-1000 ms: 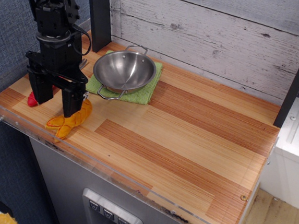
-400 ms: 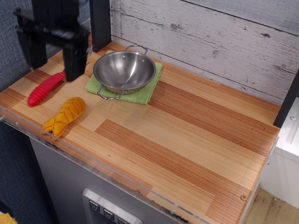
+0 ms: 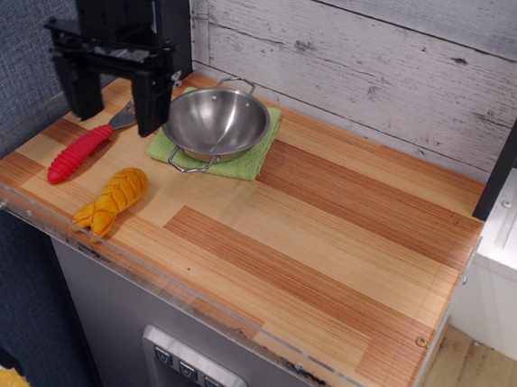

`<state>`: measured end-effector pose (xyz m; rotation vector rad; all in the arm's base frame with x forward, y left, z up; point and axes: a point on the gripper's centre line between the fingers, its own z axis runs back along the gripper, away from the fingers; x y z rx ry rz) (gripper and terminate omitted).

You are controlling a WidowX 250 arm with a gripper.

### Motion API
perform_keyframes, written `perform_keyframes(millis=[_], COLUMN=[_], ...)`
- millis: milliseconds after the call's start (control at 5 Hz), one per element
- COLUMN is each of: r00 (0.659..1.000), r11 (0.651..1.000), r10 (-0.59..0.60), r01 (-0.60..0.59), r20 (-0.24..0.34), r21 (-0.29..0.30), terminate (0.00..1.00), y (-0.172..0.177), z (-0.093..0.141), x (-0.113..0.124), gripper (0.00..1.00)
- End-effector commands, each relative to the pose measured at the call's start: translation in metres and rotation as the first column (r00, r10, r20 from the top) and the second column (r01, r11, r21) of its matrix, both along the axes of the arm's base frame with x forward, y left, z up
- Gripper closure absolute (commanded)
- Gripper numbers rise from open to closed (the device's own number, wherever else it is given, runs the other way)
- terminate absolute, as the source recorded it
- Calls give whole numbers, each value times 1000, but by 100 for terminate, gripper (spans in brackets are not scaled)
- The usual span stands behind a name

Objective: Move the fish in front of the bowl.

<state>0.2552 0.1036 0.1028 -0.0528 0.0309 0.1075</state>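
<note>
The orange-yellow ribbed fish [image 3: 113, 201] lies on the wooden table near its front left edge, tail toward the edge. The shiny steel bowl [image 3: 216, 123] with wire loop handles sits on a green cloth behind and to the right of the fish. My gripper [image 3: 116, 109] hangs open and empty above the table's back left, its two black fingers [image 3: 151, 103] spread wide, just left of the bowl and well above and behind the fish.
A red-handled fork [image 3: 81, 152] lies left of the fish, its metal head under the gripper. The green cloth [image 3: 243, 160] lies under the bowl. A clear acrylic lip [image 3: 30, 219] runs along the table front. A plank wall stands behind.
The gripper let go of the fish, rose off the table and moved back and right toward the bowl. The fish lies where it was released.
</note>
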Motion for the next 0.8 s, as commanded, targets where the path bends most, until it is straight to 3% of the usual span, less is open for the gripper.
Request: perform_keyframes(millis=[0,400,600], r00=[992,988,988], r11=[985,980,980], r10=[-121,-146,-146], r01=[114,140,140], r20=[46,38,38], r21=[132,143,143], terminate=[0,0,100], y=[-10,-11,-11], z=[14,15,15], x=[8,7,7], gripper=[0,0,0])
